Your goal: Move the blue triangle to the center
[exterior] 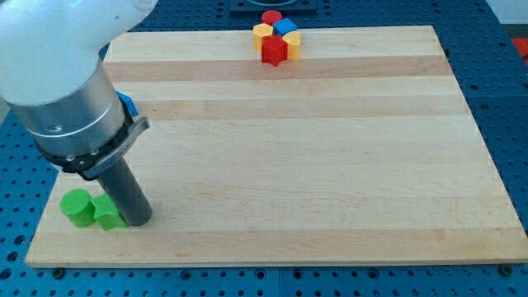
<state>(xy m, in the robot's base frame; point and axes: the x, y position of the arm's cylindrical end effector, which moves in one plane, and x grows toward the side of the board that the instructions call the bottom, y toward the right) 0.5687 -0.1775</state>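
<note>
A small piece of a blue block, likely the blue triangle, shows at the view's left, mostly hidden behind the arm's grey body. My tip rests on the wooden board at the lower left, well below that blue block. It touches or nearly touches the right side of a green block. A second, round green block lies just left of that one.
At the board's top edge sits a tight cluster: a red star-like block, a red block, a blue block, a yellow block and another yellow block.
</note>
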